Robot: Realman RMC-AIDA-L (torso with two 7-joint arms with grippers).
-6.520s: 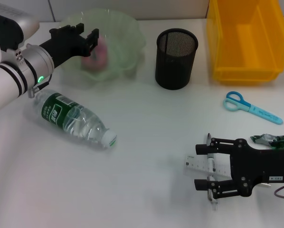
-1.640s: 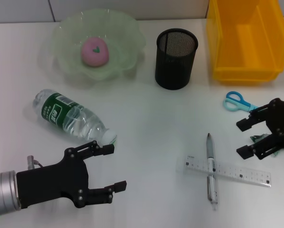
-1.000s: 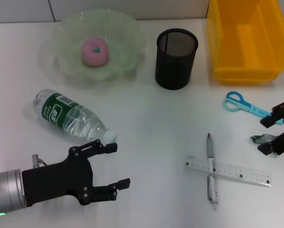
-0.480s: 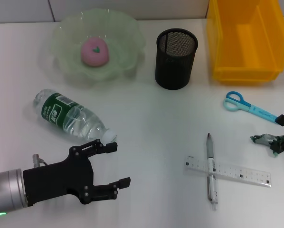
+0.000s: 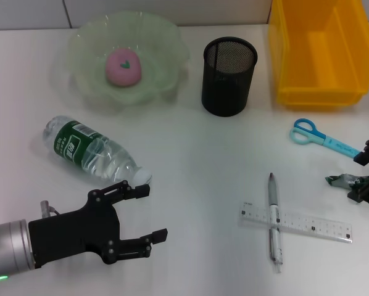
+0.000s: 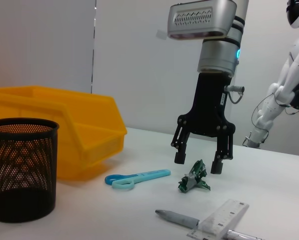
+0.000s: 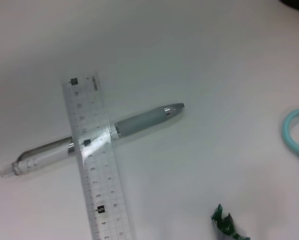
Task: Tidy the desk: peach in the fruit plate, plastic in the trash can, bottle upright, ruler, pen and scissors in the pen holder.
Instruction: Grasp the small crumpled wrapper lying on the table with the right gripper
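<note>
Plastic (image 5: 348,180) beneath open right hand (image 5: 366,176)

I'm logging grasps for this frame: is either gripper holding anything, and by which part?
Nothing is held. The right gripper is open above the green plastic wrapper, not touching it. The left gripper is open and empty beside the lying bottle.

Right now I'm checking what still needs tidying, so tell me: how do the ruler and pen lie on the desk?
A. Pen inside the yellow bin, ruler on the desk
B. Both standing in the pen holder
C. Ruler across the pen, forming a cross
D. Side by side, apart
C: the clear ruler lies across the pen on the desk, both outside the pen holder.
</note>
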